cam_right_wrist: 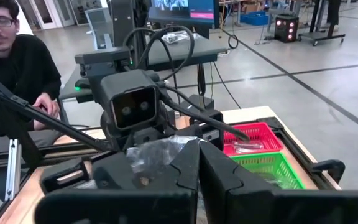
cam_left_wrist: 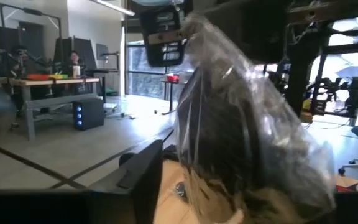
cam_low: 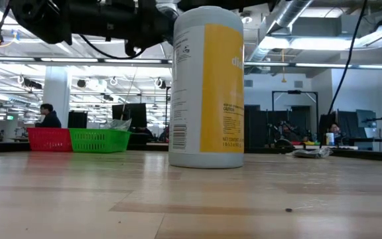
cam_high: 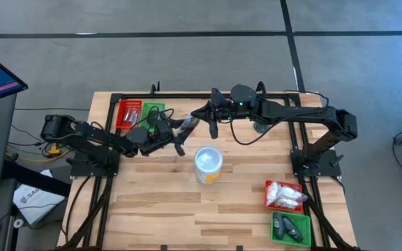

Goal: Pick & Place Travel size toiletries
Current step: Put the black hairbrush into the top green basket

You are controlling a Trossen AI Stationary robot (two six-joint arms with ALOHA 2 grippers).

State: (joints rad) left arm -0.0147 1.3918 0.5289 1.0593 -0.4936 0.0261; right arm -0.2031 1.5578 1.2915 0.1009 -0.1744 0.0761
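Both arms meet over the table's far half, at about 12 o'clock from the white canister that stands near the middle. Between them hangs a clear plastic bag with something dark inside; what exactly is in it I cannot tell. The right gripper has its fingers pressed together on the bag's top edge, seen close up from its wrist as crinkled film pinched at the fingertips. The left gripper is on the bag's other end, at about 8 o'clock from the right one; its jaws stand apart around the bag's lower part, but whether they actually clamp it I cannot tell. From the left wrist the bag fills about a third of the sight.

At 10 o'clock from the canister sit a red tray and a green tray side by side. At 4 o'clock, near the table's right corner, another red tray holds white sachets, and a green one just below it holds dark pieces.
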